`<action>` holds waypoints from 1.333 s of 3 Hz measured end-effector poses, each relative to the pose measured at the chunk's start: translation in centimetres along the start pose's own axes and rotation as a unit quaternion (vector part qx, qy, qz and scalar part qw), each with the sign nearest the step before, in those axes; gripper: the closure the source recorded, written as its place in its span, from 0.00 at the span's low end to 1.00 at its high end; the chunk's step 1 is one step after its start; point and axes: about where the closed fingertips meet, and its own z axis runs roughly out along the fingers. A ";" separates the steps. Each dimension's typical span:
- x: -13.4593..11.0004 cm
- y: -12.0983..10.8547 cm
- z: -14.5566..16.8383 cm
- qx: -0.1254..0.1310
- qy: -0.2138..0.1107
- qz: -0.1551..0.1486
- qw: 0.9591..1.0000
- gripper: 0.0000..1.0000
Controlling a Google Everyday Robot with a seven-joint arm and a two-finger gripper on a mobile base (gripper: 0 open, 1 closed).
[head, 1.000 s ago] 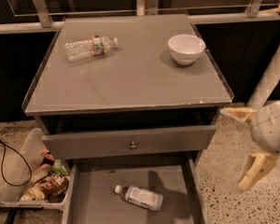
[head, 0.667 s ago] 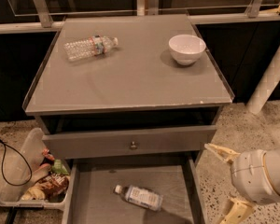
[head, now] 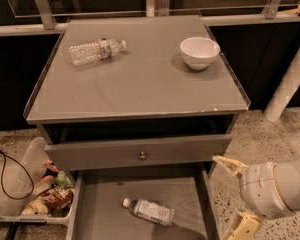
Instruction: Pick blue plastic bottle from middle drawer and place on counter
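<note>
The blue plastic bottle (head: pixel 150 211) lies on its side on the floor of the open middle drawer (head: pixel 97 209), white cap pointing left. The counter (head: pixel 140 79) is the grey glossy cabinet top above it. My gripper (head: pixel 234 196) is at the lower right, just outside the drawer's right wall. It is open, one yellowish finger (head: pixel 229 164) above and the other (head: pixel 242 225) below. It holds nothing and is to the right of the bottle, apart from it.
A clear ribbed water bottle (head: pixel 96 50) lies at the counter's back left. A white bowl (head: pixel 199 52) stands at the back right. A closed drawer front with a knob (head: pixel 142 155) sits above the open drawer. A bin of snack packets (head: pixel 37 194) stands on the floor at left.
My gripper has dropped from beside the counter's right edge down to the level of the open drawer and moved left towards it. The bottle has not moved.
</note>
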 end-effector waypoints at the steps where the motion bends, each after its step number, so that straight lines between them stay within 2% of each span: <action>1: 0.0 -0.4 3.8 0.003 -0.019 -0.006 1.000 0.00; 3: 1.8 -3.7 13.0 0.049 -0.046 -0.036 0.997 0.00; 4: 3.6 -4.6 17.2 0.053 -0.040 -0.043 0.997 0.00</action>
